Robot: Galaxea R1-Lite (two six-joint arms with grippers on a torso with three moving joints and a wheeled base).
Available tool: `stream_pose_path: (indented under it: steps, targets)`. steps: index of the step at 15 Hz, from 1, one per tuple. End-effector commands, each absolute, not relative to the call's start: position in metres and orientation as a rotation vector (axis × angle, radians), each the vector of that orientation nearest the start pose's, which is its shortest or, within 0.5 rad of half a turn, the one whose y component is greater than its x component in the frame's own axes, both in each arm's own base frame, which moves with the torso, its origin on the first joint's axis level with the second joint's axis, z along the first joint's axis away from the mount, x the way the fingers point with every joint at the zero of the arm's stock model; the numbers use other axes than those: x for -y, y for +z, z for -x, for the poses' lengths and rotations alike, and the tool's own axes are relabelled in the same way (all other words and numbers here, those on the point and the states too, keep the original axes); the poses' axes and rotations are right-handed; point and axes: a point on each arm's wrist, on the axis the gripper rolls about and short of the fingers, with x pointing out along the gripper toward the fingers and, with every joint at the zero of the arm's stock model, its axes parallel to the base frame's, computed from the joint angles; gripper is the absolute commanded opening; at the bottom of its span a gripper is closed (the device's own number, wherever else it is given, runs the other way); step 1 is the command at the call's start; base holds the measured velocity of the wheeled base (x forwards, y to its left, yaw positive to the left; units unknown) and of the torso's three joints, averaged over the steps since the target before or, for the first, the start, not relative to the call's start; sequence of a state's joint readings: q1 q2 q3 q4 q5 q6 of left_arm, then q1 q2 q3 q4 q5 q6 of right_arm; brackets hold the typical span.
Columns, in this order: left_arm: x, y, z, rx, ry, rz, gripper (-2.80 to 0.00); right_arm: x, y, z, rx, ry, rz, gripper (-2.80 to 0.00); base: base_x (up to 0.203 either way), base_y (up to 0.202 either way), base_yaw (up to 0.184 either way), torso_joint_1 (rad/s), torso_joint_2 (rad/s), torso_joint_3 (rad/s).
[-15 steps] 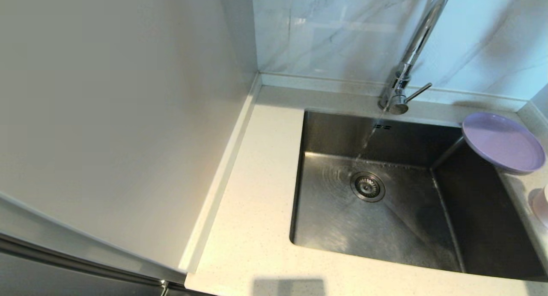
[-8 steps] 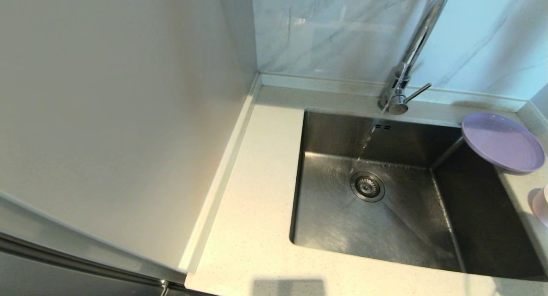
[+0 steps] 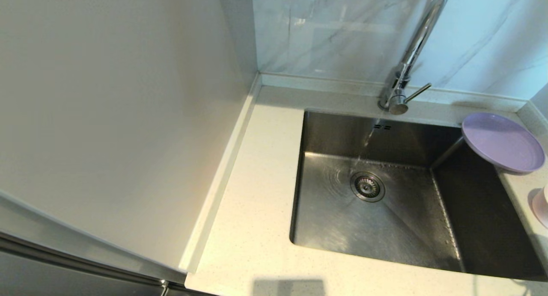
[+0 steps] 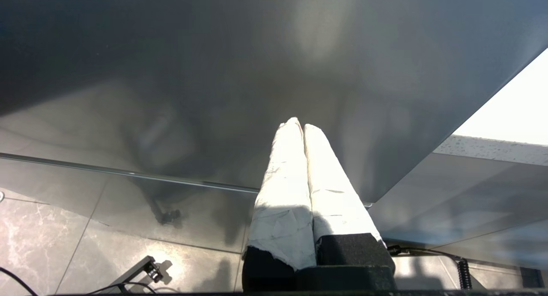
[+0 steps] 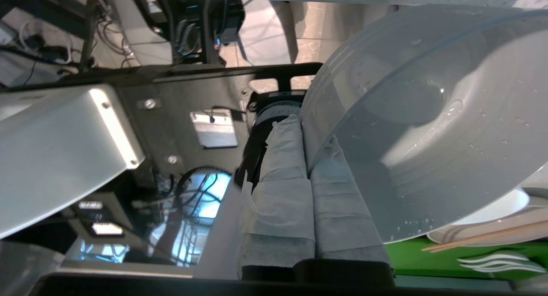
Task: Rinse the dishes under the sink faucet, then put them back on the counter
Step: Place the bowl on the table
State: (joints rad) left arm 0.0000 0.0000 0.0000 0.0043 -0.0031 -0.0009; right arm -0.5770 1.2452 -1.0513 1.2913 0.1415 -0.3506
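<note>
The lilac plate [image 3: 503, 142] rests on the counter [image 3: 252, 210] at the sink's far right corner, its edge overhanging the basin. A sliver of the pale pink bowl [image 3: 543, 206] shows at the right edge of the head view. In the right wrist view my right gripper [image 5: 306, 125] is shut on the rim of the bowl [image 5: 428, 116], which carries water drops. The sink faucet [image 3: 417, 35] runs a thin stream into the basin. My left gripper [image 4: 301, 124] is shut and empty, parked low beside a grey cabinet front. Neither gripper shows in the head view.
The steel sink [image 3: 342, 227] has a round drain [image 3: 367, 186] under the stream. A tall pale panel [image 3: 120, 116] walls the counter's left side. Tiled wall rises behind the faucet. The faucet lever [image 3: 417, 93] points right.
Water keeps running into the basin. The plate and the sliver of pink bowl stay where they were, and no arm has come into the head view.
</note>
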Motion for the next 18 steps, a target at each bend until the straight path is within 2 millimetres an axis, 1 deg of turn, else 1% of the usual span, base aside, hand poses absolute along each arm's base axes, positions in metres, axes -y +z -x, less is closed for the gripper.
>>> stream_pose_path:
  steps: [1,4,7,11,18]
  targets:
    - [0.0,0.075,0.023,-0.005,-0.003,0.002,-2.8,0.056,0.2,-0.087,-1.37,-0.146,-0.221,-2.8,0.0,0.0,0.0,0.0,0.0,0.0]
    - [0.0,0.075,0.023,-0.005,-0.003,0.002,-2.8,0.068,0.187,-0.101,-1.265,-0.21,-0.163,-2.8,0.0,0.0,0.0,0.0,0.0,0.0]
    - [0.0,0.075,0.023,-0.005,-0.003,0.002,-2.8,0.078,0.184,-0.115,-1.153,-0.262,-0.115,-2.8,0.0,0.0,0.0,0.0,0.0,0.0]
    - [0.0,0.075,0.023,-0.005,-0.003,0.002,-2.8,0.09,0.176,-0.12,-1.174,-0.339,-0.108,-2.8,0.0,0.0,0.0,0.0,0.0,0.0]
    - [0.0,0.075,0.023,-0.005,-0.003,0.002,-2.8,0.11,0.165,-0.138,-1.175,-0.379,-0.111,-2.8,0.0,0.0,0.0,0.0,0.0,0.0]
